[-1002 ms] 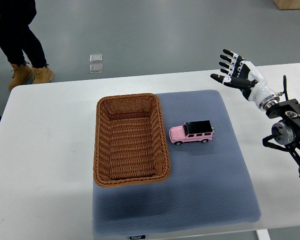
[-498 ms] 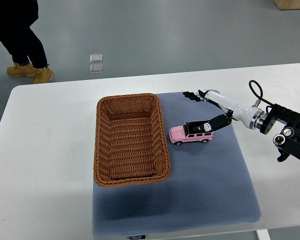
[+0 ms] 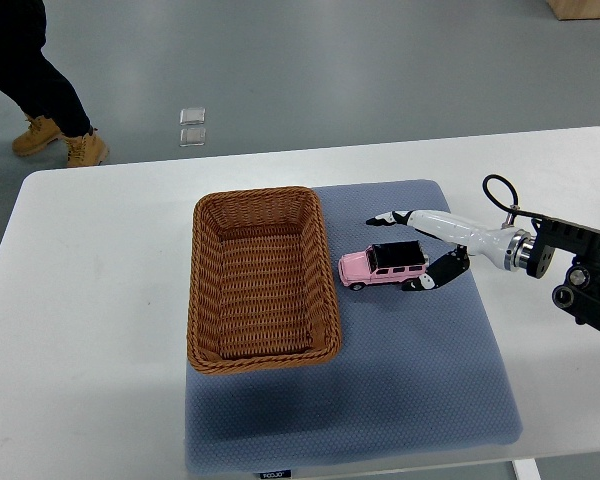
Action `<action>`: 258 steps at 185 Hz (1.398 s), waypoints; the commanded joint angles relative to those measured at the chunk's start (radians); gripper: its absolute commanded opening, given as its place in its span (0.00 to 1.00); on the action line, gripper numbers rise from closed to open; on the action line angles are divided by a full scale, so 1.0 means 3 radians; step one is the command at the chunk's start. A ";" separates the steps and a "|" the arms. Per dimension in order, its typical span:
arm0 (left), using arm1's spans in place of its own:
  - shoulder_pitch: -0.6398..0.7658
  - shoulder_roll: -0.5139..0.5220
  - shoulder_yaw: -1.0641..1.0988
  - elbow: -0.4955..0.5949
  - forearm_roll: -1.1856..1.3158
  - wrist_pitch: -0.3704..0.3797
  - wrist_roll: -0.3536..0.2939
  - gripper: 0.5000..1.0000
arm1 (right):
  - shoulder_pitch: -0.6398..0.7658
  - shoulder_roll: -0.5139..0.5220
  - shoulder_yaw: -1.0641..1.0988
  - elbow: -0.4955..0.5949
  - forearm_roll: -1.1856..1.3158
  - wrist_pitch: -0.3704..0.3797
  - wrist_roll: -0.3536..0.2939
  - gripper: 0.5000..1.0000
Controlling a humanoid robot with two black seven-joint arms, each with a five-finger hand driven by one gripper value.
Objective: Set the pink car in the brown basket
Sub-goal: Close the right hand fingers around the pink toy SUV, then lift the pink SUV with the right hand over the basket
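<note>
I see my right hand (image 3: 417, 250) spread open around the rear of the pink car (image 3: 383, 266) on the mat (image 3: 420, 380), holding nothing yet, and closing off-centre may push it away from the brown basket (image 3: 261, 277).

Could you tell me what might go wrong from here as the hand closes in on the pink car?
The right hand brackets the small pink toy car with a black roof with its fingers spread, so the wheeled car may roll off across the blue-grey mat. The brown woven wicker basket has a raised rim, which a low carry could clip.
</note>
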 commanded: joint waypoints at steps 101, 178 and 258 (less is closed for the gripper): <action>-0.0004 0.0000 0.0005 -0.0005 -0.0001 0.0000 0.0001 1.00 | 0.0071 0.0046 -0.0069 -0.0132 -0.0069 -0.0018 -0.0079 0.69; -0.0004 0.0000 0.0005 -0.0010 -0.0001 0.0000 -0.0004 1.00 | 0.0081 0.0046 -0.0125 -0.0249 -0.0074 -0.0003 -0.0074 0.54; -0.0004 0.0000 0.0015 -0.0025 -0.0001 0.0000 0.0001 1.00 | 0.0209 0.0041 -0.0166 -0.0316 -0.0018 0.0002 -0.0059 0.00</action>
